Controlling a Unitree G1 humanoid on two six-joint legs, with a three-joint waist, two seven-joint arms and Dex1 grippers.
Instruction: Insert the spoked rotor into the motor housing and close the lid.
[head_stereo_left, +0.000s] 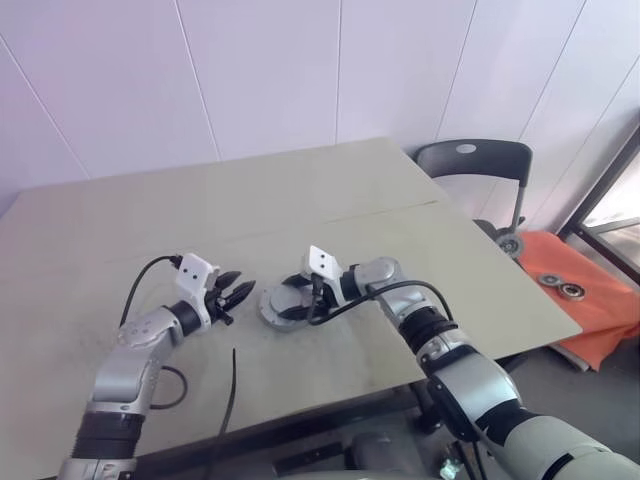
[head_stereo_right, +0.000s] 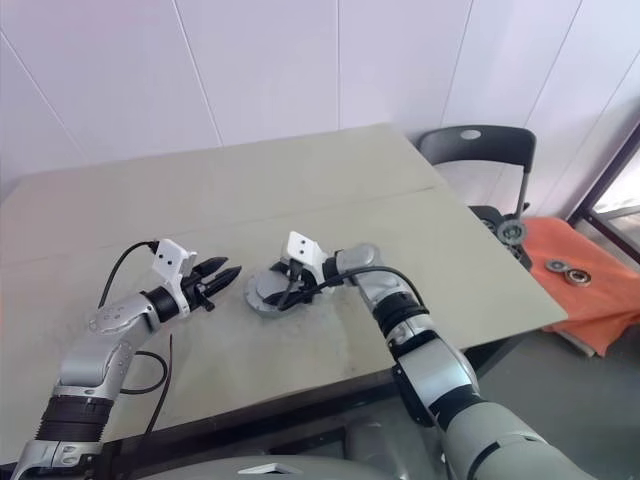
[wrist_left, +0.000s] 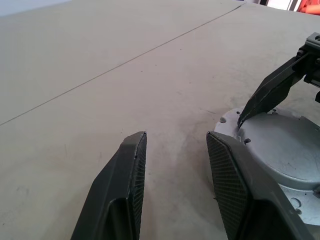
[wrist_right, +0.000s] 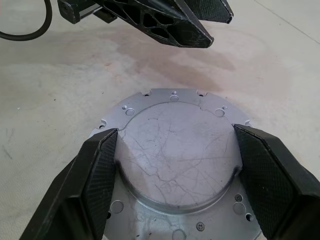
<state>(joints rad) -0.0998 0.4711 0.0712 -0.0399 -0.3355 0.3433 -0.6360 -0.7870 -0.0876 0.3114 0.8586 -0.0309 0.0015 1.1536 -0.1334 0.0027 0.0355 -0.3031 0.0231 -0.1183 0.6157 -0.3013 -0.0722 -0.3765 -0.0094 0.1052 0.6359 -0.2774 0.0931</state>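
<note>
A round grey metal disc, the lid, sits on the motor housing on the tan table. It has a smooth raised centre and a flange of small holes. My right gripper reaches in from the right, its two fingers set against opposite sides of the raised centre. Just left of the disc, my left gripper hovers open with nothing between its fingers. No copper windings or spokes show; the motor housing and the spoked rotor are hidden.
A dark chair stands past the table's far right corner. On the floor to the right, an orange cloth carries small round metal parts. A black cable hangs over the table's front edge near my left arm.
</note>
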